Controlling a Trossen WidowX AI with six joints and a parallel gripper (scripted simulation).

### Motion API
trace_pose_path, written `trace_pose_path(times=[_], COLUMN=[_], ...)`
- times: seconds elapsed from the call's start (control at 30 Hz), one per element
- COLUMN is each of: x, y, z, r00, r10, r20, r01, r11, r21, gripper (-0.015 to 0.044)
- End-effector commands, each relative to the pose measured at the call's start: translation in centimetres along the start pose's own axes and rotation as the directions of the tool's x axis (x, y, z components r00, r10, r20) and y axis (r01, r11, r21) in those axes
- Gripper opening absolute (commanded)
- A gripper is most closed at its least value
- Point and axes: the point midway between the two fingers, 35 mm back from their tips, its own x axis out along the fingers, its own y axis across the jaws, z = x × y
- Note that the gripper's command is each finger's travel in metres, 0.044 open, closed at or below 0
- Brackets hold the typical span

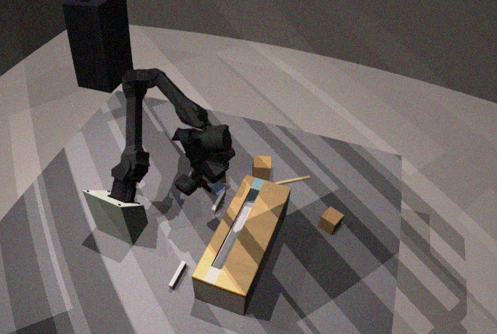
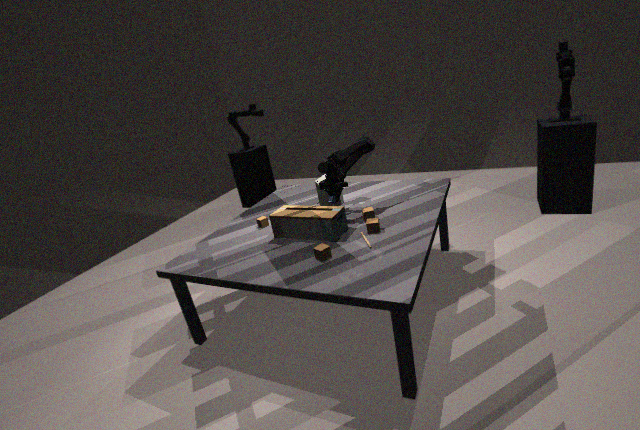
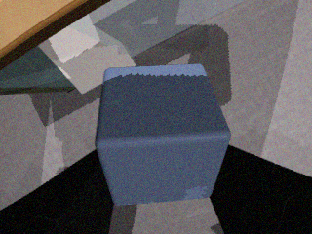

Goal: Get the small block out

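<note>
My gripper (image 1: 216, 186) (image 3: 156, 151) is shut on the small blue block (image 1: 217, 188) (image 3: 163, 112). The block sits between the two dark fingers in the wrist view. It is raised off the table, beside the box near its teal-marked end. In the exterior view the gripper (image 2: 334, 199) is behind the box, and the block is too small to make out well. The wooden box (image 1: 266, 217) (image 2: 297, 226) (image 3: 29, 21) stands upright, with a long slot in its top. A pale strip shows through the slot.
Wooden cubes (image 1: 262, 167) (image 1: 331, 220) (image 2: 262, 221) (image 2: 372, 225) (image 2: 322, 252) stand around the box. A thin stick (image 1: 294, 179) (image 2: 366, 239) lies by its teal-marked end. White bars (image 1: 177, 274) (image 1: 218, 200) lie on the gripper's side. A pale green wedge-shaped block (image 1: 116, 217) is under the arm's base.
</note>
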Motion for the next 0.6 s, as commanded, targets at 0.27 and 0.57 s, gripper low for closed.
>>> trace_pose_path(times=[0.27, 0.57], x=[-1.2, -2.0], y=[-0.2, -0.3], z=[0.1, 0.1], r00=[0.999, 0.997], r10=[0.047, 0.082], r20=[-0.003, -0.001], r01=[-0.038, -0.048], r11=[0.851, 0.59], r21=[0.524, 0.806], gripper=[0.0, 0.0])
